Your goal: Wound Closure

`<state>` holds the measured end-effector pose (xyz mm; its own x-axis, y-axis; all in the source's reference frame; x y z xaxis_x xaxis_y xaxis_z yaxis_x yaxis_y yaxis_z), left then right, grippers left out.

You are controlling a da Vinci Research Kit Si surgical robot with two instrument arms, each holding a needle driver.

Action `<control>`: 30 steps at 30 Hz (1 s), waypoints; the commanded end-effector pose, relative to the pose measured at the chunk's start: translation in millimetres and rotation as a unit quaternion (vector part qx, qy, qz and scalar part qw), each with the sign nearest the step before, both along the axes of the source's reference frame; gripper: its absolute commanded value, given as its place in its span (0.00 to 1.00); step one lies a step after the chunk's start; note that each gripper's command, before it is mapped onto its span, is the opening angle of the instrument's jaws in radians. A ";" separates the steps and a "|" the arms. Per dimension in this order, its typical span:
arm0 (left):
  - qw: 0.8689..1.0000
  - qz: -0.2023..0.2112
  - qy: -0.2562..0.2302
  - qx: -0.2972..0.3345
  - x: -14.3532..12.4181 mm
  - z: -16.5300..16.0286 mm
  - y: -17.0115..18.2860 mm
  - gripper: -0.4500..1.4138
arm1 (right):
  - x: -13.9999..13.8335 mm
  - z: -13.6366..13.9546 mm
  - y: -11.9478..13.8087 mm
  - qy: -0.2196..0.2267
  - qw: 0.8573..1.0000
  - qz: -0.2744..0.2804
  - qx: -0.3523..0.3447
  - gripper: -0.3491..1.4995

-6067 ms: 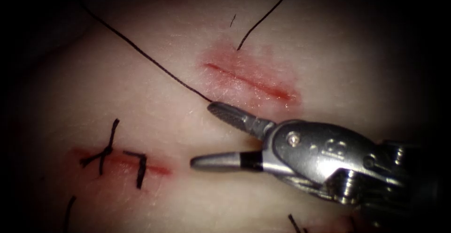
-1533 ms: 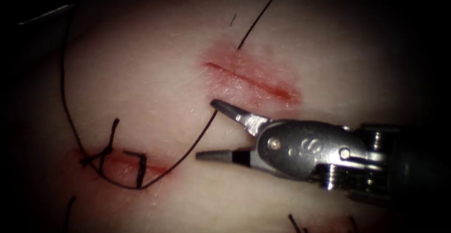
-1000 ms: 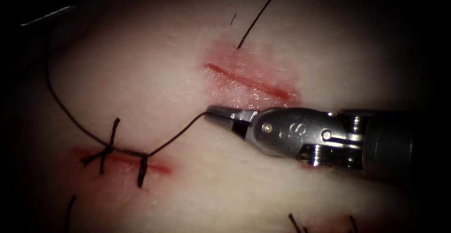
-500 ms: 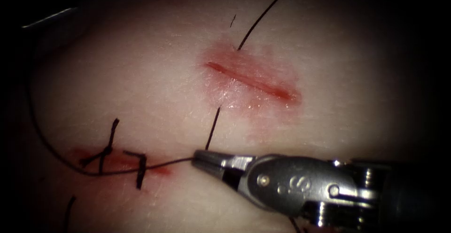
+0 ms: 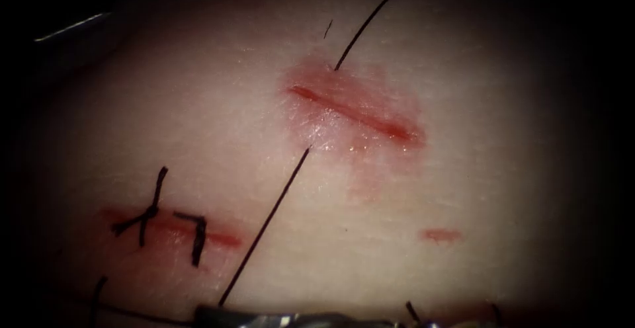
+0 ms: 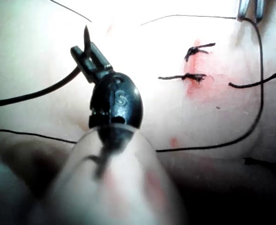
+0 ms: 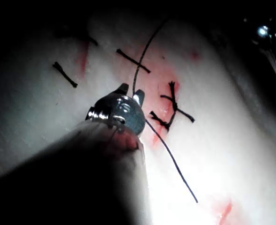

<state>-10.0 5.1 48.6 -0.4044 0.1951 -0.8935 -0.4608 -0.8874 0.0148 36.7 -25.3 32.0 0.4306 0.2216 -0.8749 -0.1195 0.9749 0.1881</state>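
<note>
The open cut (image 5: 354, 113) lies red on the tissue (image 5: 463, 169). The thread (image 5: 264, 225) goes in just above the cut's left end and comes out below it. From there it runs straight and taut down-left to my right tool (image 5: 206, 313) at the bottom edge. Its jaws (image 7: 130, 90) stand apart with that thread (image 7: 145, 51) between them. My left tool (image 6: 87, 55) is shut on the curved needle (image 6: 39, 91) near its point, which sticks out past the jaws. The needle is clear of the tissue. The right tool (image 6: 249, 9) also meets the thread in the left wrist view.
A second cut (image 5: 172, 225) at lower left is closed with dark knotted stitches (image 5: 152, 209). A small red mark (image 5: 442, 235) lies to the lower right. Cut thread ends (image 5: 413, 309) lie near the bottom edge. A thin bright metal line (image 5: 73, 27) shows at far upper left.
The right tool's jaws shut on the thread below the cut, moved down to the bottom edge and opened. The slack loop over the stitched cut moved down off it and the thread from the open cut to the tool is now straight.
</note>
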 end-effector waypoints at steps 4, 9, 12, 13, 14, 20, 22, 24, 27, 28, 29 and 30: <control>1.000 0.000 -0.001 0.000 -0.5 0.6 -0.1 0.00 | -2.0 0.8 4.1 0.017 0.999 0.035 -0.023 0.91; 1.000 0.000 -0.001 -0.001 -0.5 0.8 -0.1 0.00 | -4.6 1.2 6.4 0.019 0.998 0.044 -0.031 0.91; 1.000 0.002 0.001 -0.001 -0.5 1.0 -0.1 0.00 | -5.7 1.8 7.2 0.021 0.998 0.046 -0.037 0.89; 1.000 0.002 0.001 -0.001 -0.5 1.1 -0.1 0.00 | -5.8 2.3 7.5 0.019 0.998 0.044 -0.043 0.89; 1.000 0.003 0.002 -0.001 -0.6 1.2 -0.2 0.00 | -5.9 2.8 7.6 0.017 0.998 0.045 -0.044 0.89; 1.000 0.004 0.003 -0.001 -1.0 1.4 -0.3 0.00 | -4.8 8.4 9.0 -0.003 0.997 0.043 -0.057 0.90; 1.000 0.005 0.004 -0.001 -1.1 1.5 -0.4 0.00 | -4.3 11.2 9.3 -0.018 0.997 0.035 -0.062 0.90; 1.000 0.005 0.004 -0.001 -1.1 1.6 -0.4 0.00 | -4.1 12.8 9.4 -0.024 0.997 0.034 -0.067 0.90; 1.000 0.006 0.005 -0.002 -1.1 1.8 -0.5 0.00 | -4.0 14.4 9.3 -0.030 0.996 0.037 -0.075 0.84; 1.000 0.007 0.006 -0.002 -1.1 1.9 -0.5 0.00 | -4.0 14.6 9.1 -0.033 0.996 0.037 -0.080 0.73; 1.000 0.007 0.006 -0.002 -1.1 1.9 -0.5 0.00 | -4.1 14.8 8.9 -0.036 0.995 0.042 -0.078 0.54; 1.000 0.007 0.006 -0.002 -1.1 2.0 -0.5 0.00 | -4.1 14.9 8.8 -0.040 0.995 0.042 -0.079 0.20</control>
